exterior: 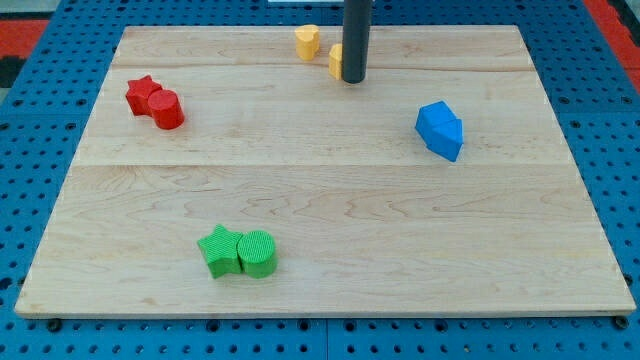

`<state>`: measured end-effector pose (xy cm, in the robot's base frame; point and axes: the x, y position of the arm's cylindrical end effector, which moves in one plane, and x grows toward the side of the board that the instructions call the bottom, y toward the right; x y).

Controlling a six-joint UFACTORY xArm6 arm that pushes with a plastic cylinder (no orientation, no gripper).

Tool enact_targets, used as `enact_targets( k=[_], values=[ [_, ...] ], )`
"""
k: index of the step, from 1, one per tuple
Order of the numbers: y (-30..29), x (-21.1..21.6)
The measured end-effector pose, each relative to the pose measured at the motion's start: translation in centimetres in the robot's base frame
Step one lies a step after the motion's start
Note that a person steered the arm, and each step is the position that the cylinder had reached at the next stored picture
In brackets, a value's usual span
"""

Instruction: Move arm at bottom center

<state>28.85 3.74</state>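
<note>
**Tip at far centre of board**

My tip [354, 79] sits far centre on the wooden board [330, 230], touching a yellow block [336, 61] on its left; another yellow block [307, 41] is just beyond. No claw on this rod. Red star [143, 94] and red cylinder [167, 109] far left, blue block [440, 130] right, green star [219, 249] and green cylinder [257, 252] near left-centre.

A straight, dark grey cylindrical rod [354, 40] is the only part of the arm in view. Its surface looks smooth and matte, plain, with even width along its length. My tip [353, 79] ends flat and blunt.
</note>
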Motion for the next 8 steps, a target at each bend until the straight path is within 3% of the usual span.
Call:
enact_targets(
  k=[2, 4, 6, 8],
  values=[
    [0.8, -2.8],
    [1.0, -2.5],
    [-2.0, 9.5],
    [0.0, 26.4]
  ],
)
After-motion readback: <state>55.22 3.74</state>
